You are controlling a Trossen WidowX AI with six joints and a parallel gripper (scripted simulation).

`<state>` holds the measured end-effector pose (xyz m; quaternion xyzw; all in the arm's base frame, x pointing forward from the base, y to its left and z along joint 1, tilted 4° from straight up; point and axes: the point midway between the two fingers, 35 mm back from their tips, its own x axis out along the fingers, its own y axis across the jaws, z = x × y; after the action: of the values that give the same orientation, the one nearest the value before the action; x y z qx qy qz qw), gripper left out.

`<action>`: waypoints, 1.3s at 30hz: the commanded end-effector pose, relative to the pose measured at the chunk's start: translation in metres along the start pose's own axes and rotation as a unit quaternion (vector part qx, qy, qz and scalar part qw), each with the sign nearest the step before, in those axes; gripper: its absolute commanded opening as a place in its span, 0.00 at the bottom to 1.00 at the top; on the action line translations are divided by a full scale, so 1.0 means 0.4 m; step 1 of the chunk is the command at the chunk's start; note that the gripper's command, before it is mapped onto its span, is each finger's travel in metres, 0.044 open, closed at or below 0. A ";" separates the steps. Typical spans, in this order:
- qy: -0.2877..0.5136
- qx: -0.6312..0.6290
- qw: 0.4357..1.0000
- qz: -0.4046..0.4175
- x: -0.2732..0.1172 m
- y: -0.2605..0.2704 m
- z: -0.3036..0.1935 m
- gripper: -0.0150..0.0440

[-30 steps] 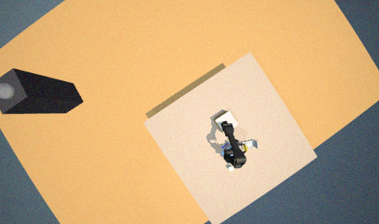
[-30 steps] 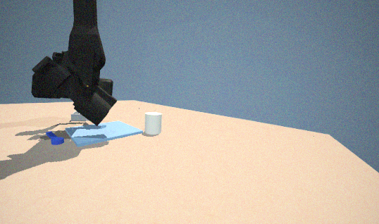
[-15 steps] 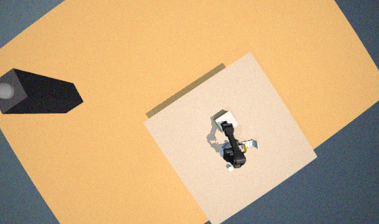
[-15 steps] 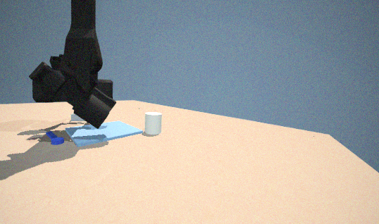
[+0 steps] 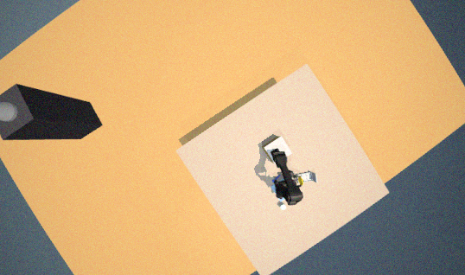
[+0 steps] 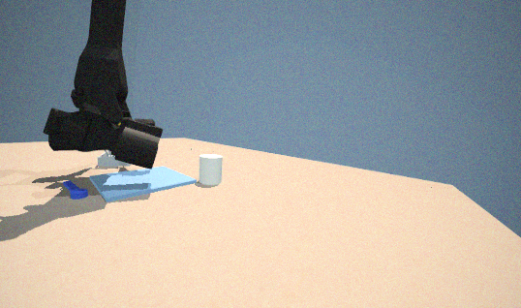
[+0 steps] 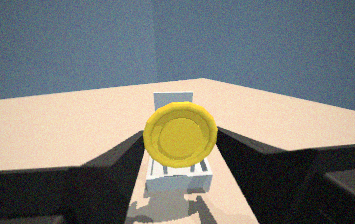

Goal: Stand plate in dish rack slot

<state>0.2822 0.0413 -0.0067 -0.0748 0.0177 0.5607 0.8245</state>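
Top view: a pale worktop (image 5: 317,225) stands on an orange floor (image 5: 162,65); the arm hides most objects.

Exterior view: blue backdrop; the rack is largely hidden.

Wrist view: jaws clamp the upright yellow plate (image 7: 180,134), held over the dish rack (image 7: 179,175).

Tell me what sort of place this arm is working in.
Probably a bare tabletop test setup with a kitchen theme, not a real kitchen. A pale table carries a small dish rack, a white cup and a light blue board, while the gripper holds a yellow plate before a plain blue backdrop.
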 end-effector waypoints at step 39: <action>0.002 -0.001 1.000 0.000 0.077 0.001 -0.003 0.25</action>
<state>0.2944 0.0678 -0.0115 -0.0796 0.0165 0.5607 0.8240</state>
